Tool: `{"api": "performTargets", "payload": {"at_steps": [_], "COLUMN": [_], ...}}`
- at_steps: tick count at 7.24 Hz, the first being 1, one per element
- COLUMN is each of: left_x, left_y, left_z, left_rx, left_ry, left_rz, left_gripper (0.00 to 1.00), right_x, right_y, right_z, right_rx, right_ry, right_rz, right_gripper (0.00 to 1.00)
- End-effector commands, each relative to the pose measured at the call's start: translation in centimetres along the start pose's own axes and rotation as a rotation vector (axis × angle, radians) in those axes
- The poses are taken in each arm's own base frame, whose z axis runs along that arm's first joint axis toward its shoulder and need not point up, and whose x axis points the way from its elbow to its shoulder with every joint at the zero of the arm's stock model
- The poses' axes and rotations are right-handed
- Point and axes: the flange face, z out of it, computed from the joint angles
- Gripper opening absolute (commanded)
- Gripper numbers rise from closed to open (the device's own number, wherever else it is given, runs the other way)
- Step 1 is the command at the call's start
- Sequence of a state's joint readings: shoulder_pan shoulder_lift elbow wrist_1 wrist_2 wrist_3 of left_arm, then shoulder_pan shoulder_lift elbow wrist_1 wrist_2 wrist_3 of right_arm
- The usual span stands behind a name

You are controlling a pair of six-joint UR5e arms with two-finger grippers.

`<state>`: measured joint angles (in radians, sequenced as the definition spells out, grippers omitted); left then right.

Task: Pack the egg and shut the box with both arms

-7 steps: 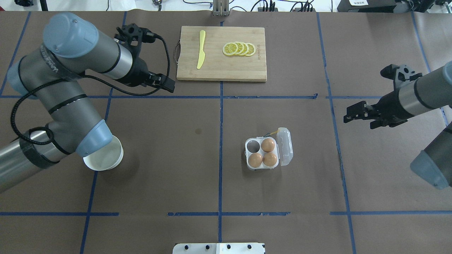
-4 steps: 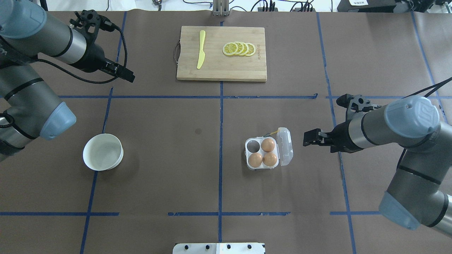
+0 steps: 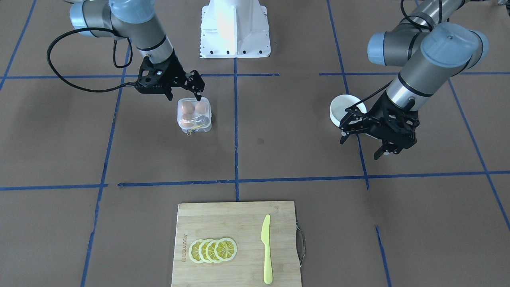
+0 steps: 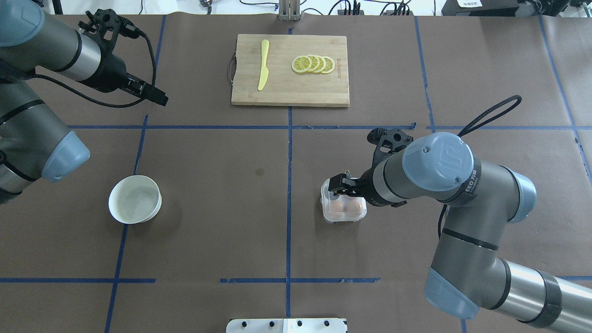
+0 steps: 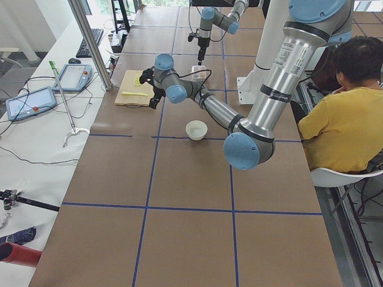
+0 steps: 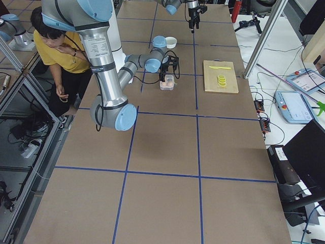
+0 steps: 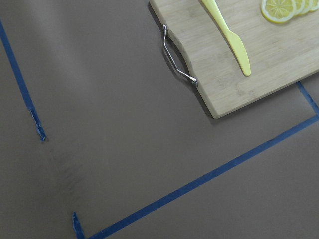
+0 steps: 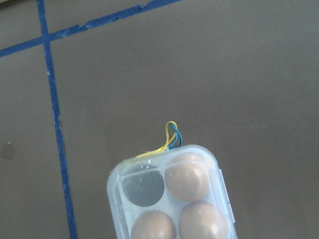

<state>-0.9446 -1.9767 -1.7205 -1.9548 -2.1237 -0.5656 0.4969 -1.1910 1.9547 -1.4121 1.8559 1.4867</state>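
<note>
The clear egg box (image 4: 344, 209) sits right of the table's middle with its lid down over the cups. In the right wrist view the box (image 8: 169, 199) holds three orange-brown eggs (image 8: 192, 177) and one bare cup (image 8: 144, 186), with a yellow and blue band (image 8: 171, 134) at its far edge. My right gripper (image 4: 339, 184) hangs over the box; in the front view it (image 3: 184, 95) is open, one fingertip (image 3: 198, 92) at the lid's edge. My left gripper (image 4: 159, 98) is open and empty at the left in the top view, at the right in the front view (image 3: 359, 147).
A white round bowl (image 4: 135, 199) stands at the left. A bamboo cutting board (image 4: 290, 69) at the back middle carries a yellow knife (image 4: 263, 64) and lemon slices (image 4: 313, 64). Blue tape lines cross the brown table cover. An operator sits behind the robot.
My right arm swung in from the right edge to over the box. The lid, which lay open to the right, is now down over the eggs. My left arm pulled back to the far left.
</note>
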Motion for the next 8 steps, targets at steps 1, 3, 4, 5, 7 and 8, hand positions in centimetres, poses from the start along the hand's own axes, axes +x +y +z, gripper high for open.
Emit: {"api": "performTargets", "payload": {"at_steps": [1,3,4,5,7,8], "left_x": [-2.7,-12.4,-17.3,-21.6,-26.4,-29.3], "left_y": [2.5,5.5,8.1,10.7,13.0,13.8], "left_z": [-1.8,-5.8,-8.0,-10.6,-13.5,-13.6], "left_rx": [-0.003,-0.014,-0.025,-0.037,-0.033,-0.046], "left_ry": [-0.014,-0.072,-0.095,-0.075,-0.089,-0.119], "left_rz": [-0.027,0.016,0.056,0.071,0.026,-0.03], "left_gripper": [1.0,1.0,1.0,1.0,1.0,1.0], "right_x": [2.7,12.8,18.9,25.2,38.5,43.7], "right_y": [-5.0,-12.1,-15.7,-19.5,-25.4,-27.6], "right_z": [-3.7,-6.3,-8.4,-10.8,-15.7,-17.2], "right_rx": [-0.005,-0.008,-0.002,0.003,0.005,0.015], "right_ry": [0.011,0.08,0.115,0.137,0.149,0.165], "right_rz": [0.073,-0.032,-0.096,-0.138,-0.217,-0.25], "right_gripper": [1.0,1.0,1.0,1.0,1.0,1.0]}}
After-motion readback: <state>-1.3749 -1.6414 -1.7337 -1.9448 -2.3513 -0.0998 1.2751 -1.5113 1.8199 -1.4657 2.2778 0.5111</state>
